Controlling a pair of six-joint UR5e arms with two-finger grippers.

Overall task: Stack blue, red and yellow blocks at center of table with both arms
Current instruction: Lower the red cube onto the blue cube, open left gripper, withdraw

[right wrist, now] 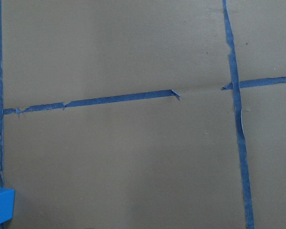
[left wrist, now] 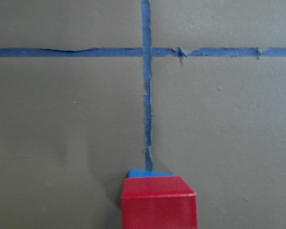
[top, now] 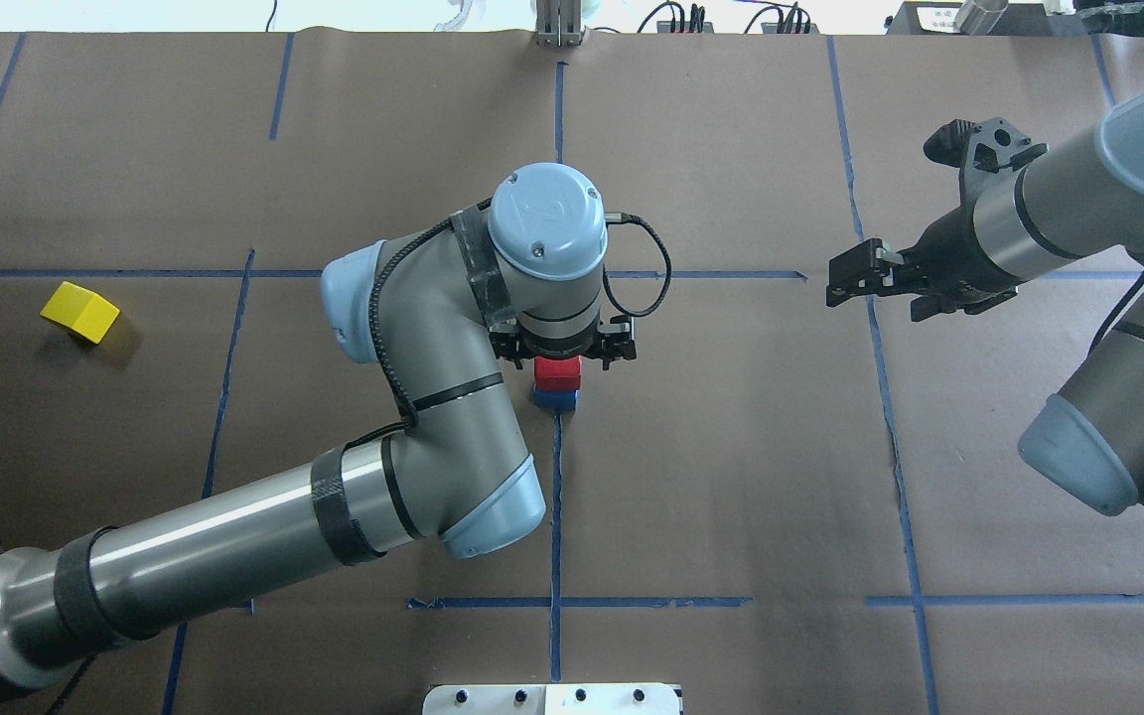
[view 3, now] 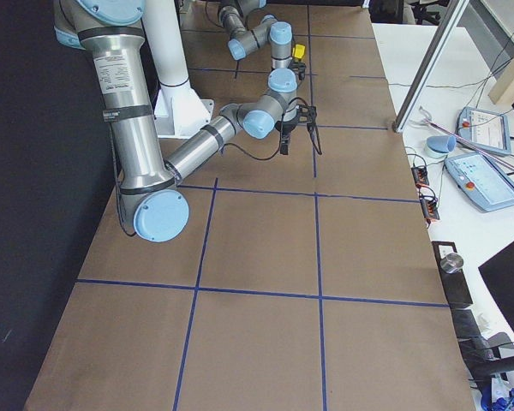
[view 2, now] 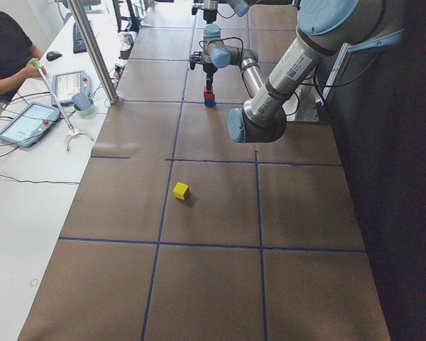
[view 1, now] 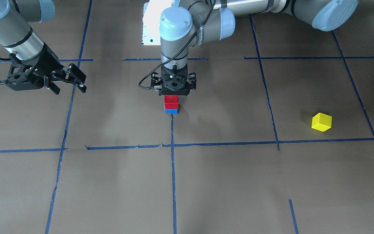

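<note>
Brown-papered table [view 1: 222,182] gridded with blue tape [view 1: 173,169], red block [view 1: 171,101] on blue block [view 1: 171,111] under left gripper [view 1: 174,88], grip unclear, right gripper [view 1: 70,90] held wide.

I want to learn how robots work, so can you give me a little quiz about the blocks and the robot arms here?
1. True or false: the yellow block sits on top of the red block.
2. Which block lies right under the red block? A) yellow B) blue C) none
3. Fill in: the gripper right above the red block belongs to the robot's ___ arm.
Key: 1 false, it lies apart, alone. 2 B, the blue block. 3 left.
</note>
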